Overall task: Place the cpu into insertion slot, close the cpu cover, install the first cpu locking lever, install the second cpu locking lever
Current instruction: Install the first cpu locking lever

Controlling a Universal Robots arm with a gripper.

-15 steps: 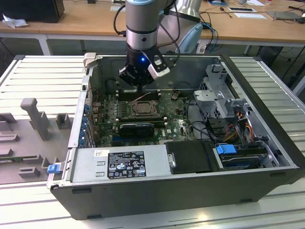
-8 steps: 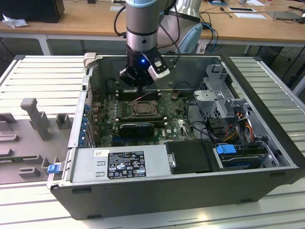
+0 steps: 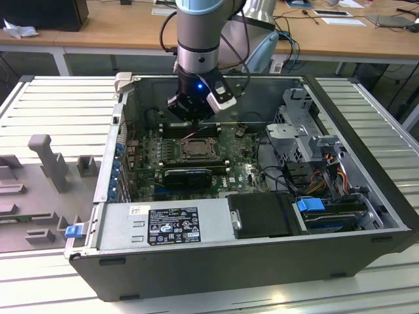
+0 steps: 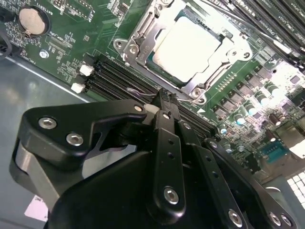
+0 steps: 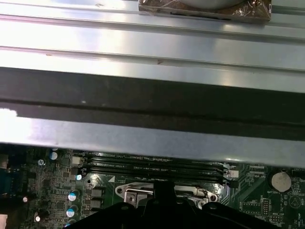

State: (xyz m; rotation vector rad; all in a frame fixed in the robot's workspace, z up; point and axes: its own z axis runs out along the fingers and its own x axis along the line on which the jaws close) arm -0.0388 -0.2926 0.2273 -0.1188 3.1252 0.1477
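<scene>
The cpu (image 4: 190,45) sits in the insertion slot (image 4: 195,90). The cpu cover (image 4: 155,36) lies flat around it, and the pale top shows through the cover's window in the second wrist view. There the gripper (image 4: 164,101), its fingers drawn together, hangs at the socket's edge over the memory slots (image 4: 114,76). The exterior view puts the gripper just left of the frame's centre, inside the open computer case (image 3: 216,268). The first wrist view shows a coin cell (image 5: 280,180) beyond the socket.
</scene>
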